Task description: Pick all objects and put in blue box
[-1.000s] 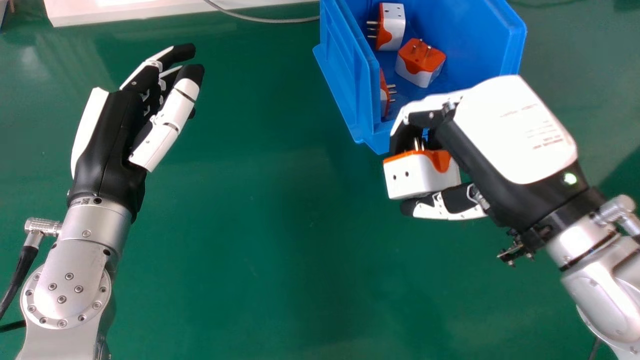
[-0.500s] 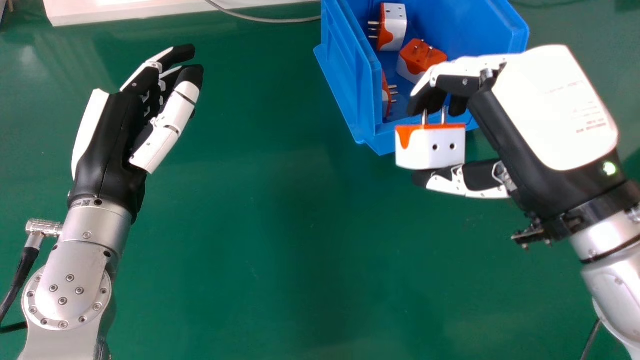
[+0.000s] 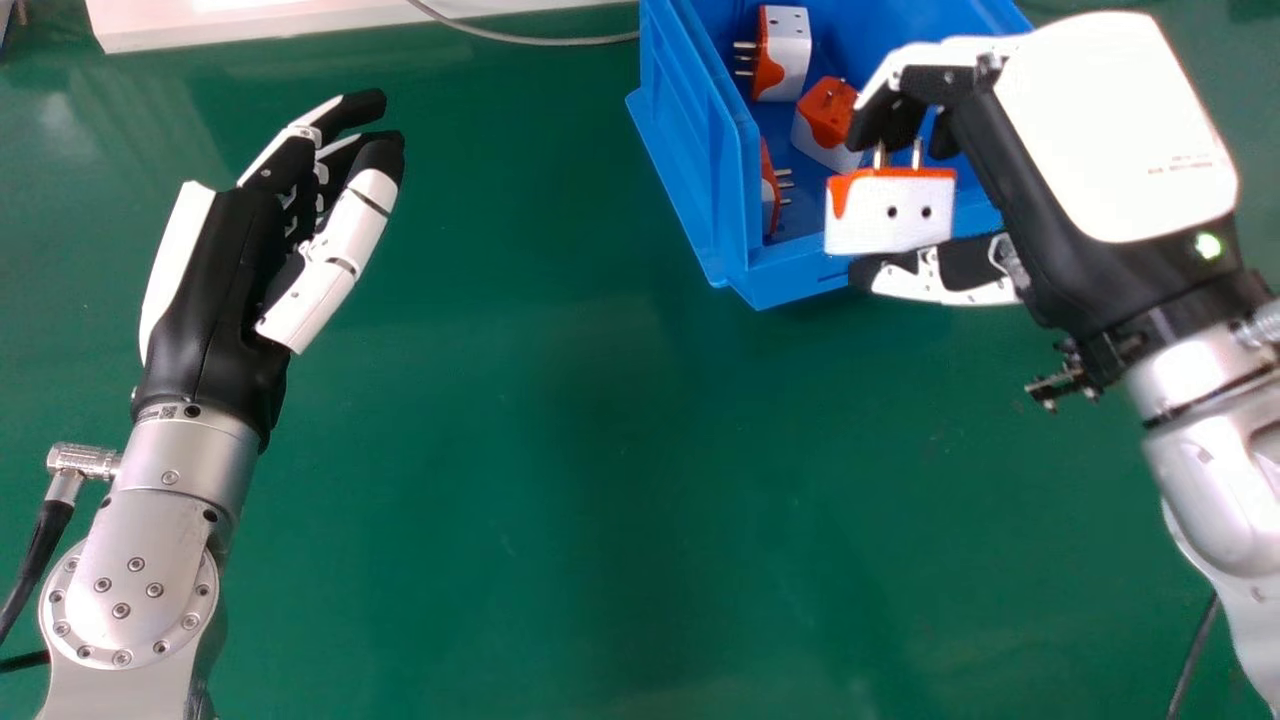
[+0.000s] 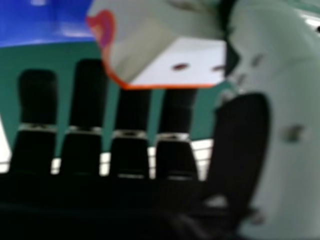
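Since the earlier frame, moves the held adapter (image 3: 888, 225) forward, nearly above the blue box (image 3: 795, 277), pinched between the right hand (image 3: 1115, 130) fingers (image 3: 925, 65) and thumb (image 3: 932, 280), likely for a clean release inside. Left of the fingers, has 3 adapters (image 3: 790, 55) boxed.

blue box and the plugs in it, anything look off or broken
Nothing stands out: the visible part of the blue box looks intact, and the three plugs seen inside simply lie loose, two with pins sideways, one pins up.
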`<action>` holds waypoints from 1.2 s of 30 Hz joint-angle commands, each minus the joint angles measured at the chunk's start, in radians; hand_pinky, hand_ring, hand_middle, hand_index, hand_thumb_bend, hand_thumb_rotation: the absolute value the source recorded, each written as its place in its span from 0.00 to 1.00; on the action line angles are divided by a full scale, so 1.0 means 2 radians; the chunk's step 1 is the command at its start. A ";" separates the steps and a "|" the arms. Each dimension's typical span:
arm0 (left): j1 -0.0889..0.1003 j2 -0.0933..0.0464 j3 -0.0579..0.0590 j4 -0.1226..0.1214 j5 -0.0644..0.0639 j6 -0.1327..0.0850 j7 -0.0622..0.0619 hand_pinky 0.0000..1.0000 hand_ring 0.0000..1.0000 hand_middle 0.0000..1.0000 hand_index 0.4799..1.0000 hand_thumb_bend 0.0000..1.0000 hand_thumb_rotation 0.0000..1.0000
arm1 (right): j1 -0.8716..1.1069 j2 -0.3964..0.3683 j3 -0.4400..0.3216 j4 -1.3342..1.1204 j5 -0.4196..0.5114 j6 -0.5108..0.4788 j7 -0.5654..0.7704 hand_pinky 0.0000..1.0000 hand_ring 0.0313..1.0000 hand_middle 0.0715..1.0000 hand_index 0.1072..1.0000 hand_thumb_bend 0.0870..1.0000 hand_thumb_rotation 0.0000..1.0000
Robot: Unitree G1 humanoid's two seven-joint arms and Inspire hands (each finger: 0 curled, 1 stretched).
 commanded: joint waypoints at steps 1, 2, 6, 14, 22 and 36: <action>0.001 0.005 0.003 -0.009 -0.003 -0.011 -0.001 0.79 0.86 0.83 0.71 0.37 0.71 | -0.033 -0.006 -0.003 0.012 0.002 0.001 -0.003 0.34 0.42 0.48 0.46 0.45 0.00; 0.001 0.005 0.003 -0.010 -0.003 -0.010 -0.001 0.79 0.86 0.83 0.71 0.37 0.71 | -0.043 -0.008 -0.002 0.023 0.001 0.001 -0.004 0.34 0.42 0.48 0.46 0.45 0.00; 0.003 0.006 0.002 -0.014 -0.003 -0.007 0.000 0.79 0.86 0.83 0.71 0.37 0.71 | -0.095 -0.015 0.006 0.083 -0.003 0.001 -0.010 0.34 0.42 0.48 0.46 0.45 0.00; 0.008 0.004 -0.001 -0.028 0.000 0.001 0.003 0.79 0.86 0.83 0.71 0.38 0.72 | -0.182 -0.012 0.038 0.187 -0.024 0.006 -0.035 0.34 0.42 0.48 0.46 0.45 0.00; 0.012 0.002 -0.004 -0.030 0.003 -0.001 0.007 0.79 0.86 0.83 0.70 0.37 0.72 | -0.282 -0.003 0.088 0.317 -0.052 0.013 -0.077 0.34 0.42 0.47 0.45 0.45 0.00; 0.017 -0.001 -0.011 -0.037 0.011 -0.003 0.014 0.78 0.85 0.82 0.69 0.36 0.71 | -0.416 0.037 0.165 0.527 -0.061 0.012 -0.159 0.34 0.41 0.47 0.44 0.45 0.00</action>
